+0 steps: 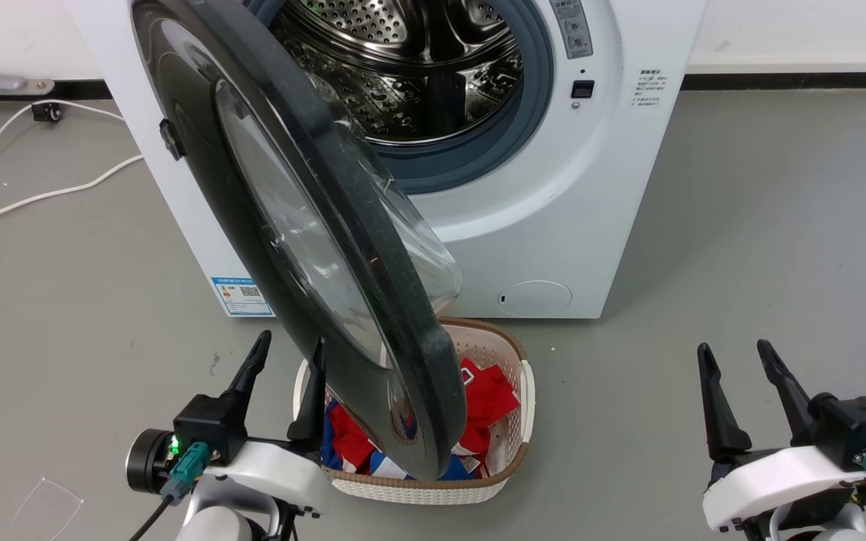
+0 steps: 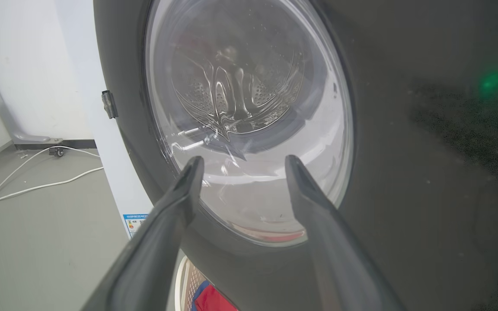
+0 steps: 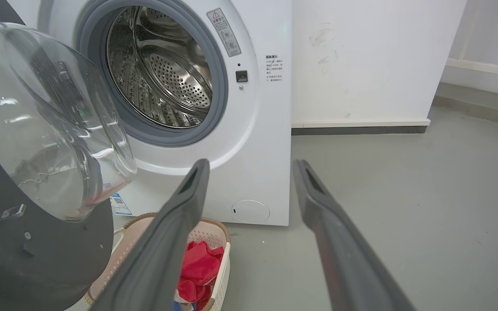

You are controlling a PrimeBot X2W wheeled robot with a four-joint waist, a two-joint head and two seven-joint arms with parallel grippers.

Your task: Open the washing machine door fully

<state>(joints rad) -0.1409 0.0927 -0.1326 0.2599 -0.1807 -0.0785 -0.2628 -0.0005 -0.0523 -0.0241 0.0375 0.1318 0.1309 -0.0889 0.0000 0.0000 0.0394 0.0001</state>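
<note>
A white front-loading washing machine (image 1: 576, 225) stands on a grey floor (image 1: 764, 240) against a white wall, seen from above by the robot's head camera. The washing machine door (image 1: 200, 188), a large glossy black disc with a clear domed glass bowl (image 1: 433, 255) at its centre, is hinged on the left of the machine and stands partly open. Its free edge juts out toward the robot and hangs over a cream laundry basket (image 1: 527, 406). Behind the door, the perforated steel drum (image 1: 418, 68) and the grey-blue rubber ring (image 1: 534, 128) around it are in plain sight. The basket sits on the floor just in front of the machine and holds red, white and blue clothes (image 1: 489, 394). The left gripper (image 1: 290, 340) is at the lower left, its two dark fingers spread apart and holding nothing. It is just beside the door's outer face, pointing at the glass; whether a finger touches the door cannot be told. The right gripper (image 1: 734, 347) is at the lower right, well apart from the door, its fingers likewise spread and empty. A blue label sticker (image 1: 241, 295) and a small round cap (image 1: 534, 297) sit low on the machine's front. A white cable (image 1: 42, 195) trails across the floor at the left.
</note>
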